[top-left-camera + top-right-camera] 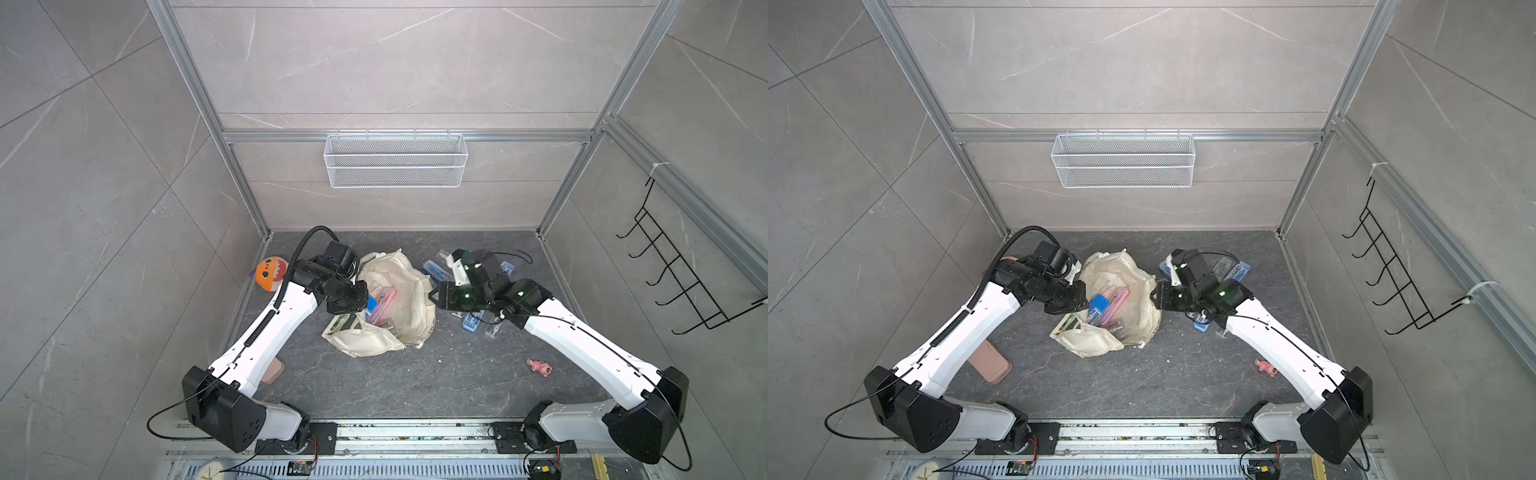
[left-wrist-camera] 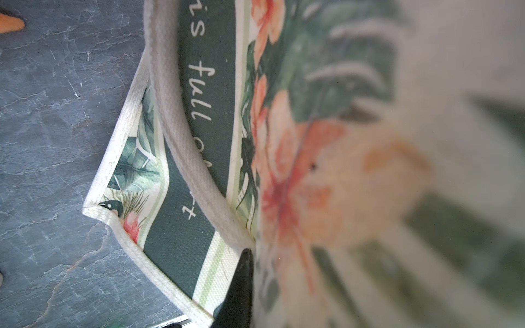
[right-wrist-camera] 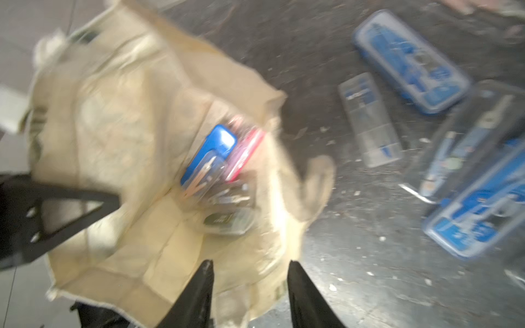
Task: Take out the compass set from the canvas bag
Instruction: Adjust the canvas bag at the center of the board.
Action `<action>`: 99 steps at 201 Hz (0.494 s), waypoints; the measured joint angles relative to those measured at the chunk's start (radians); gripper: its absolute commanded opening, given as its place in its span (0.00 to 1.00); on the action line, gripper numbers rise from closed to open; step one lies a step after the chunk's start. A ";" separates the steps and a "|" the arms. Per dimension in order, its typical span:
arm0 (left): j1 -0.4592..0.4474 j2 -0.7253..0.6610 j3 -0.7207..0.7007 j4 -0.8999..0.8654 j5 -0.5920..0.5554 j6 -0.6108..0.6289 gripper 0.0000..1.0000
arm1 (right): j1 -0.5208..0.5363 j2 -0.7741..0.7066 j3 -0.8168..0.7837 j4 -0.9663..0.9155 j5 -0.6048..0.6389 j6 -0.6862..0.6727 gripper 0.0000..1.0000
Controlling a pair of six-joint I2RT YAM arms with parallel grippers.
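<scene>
The cream canvas bag (image 1: 411, 299) (image 1: 1142, 309) lies open at mid-table. Inside it lie several compass sets, among them a blue-capped case (image 1: 372, 305) (image 3: 211, 153) and a pink case (image 1: 385, 302) (image 3: 245, 154). My left gripper (image 1: 362, 298) (image 1: 1082, 297) is shut on the bag's left rim. In the left wrist view one of its fingers (image 2: 240, 284) presses against the printed cloth beside a loop handle (image 2: 176, 119). My right gripper (image 1: 432, 297) (image 3: 251, 264) hangs open over the bag's right rim, nothing between its fingers.
Several blue and clear compass cases (image 1: 435, 270) (image 1: 473, 322) (image 3: 409, 59) lie on the table right of the bag, under my right arm. An orange plush toy (image 1: 270, 274) and a pink case (image 1: 272, 370) sit at the left, a small pink toy (image 1: 540, 368) front right. A wire basket (image 1: 395, 160) hangs on the back wall.
</scene>
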 measured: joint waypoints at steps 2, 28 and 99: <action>0.000 0.000 0.000 0.000 0.000 0.000 0.00 | 0.015 0.003 -0.001 0.003 0.002 0.002 0.43; 0.000 0.000 0.000 0.000 0.000 0.000 0.00 | 0.185 0.090 -0.003 0.042 0.029 0.042 0.40; 0.000 -0.002 0.000 -0.018 -0.007 -0.001 0.00 | 0.383 0.326 0.017 0.132 0.055 0.110 0.37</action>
